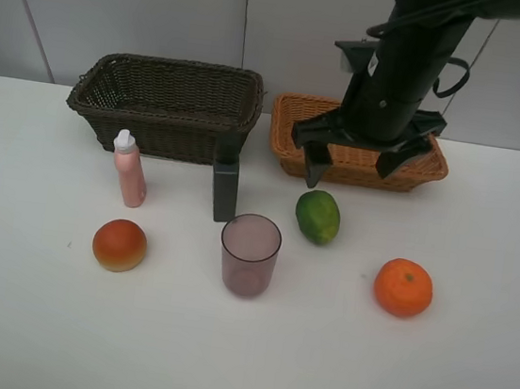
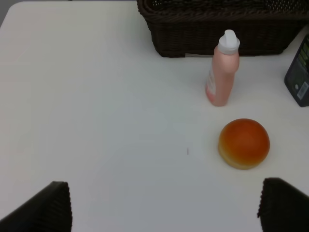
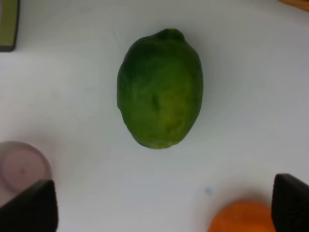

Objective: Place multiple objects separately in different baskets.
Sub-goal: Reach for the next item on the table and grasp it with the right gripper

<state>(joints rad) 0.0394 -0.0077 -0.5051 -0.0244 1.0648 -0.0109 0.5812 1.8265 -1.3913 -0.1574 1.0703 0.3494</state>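
Note:
In the exterior high view, the dark brown basket and the light tan basket stand at the back. In front stand the pink bottle, dark grey box, purple cup, lime, orange and bun. My right gripper is open and empty, above the lime. My left gripper is open and empty, well back from the bun and bottle. The left arm is out of the exterior high view.
The right arm hangs over the tan basket's front. The right wrist view shows the cup, orange and box around the lime. The left wrist view shows the dark basket and box. All stands on a white table.

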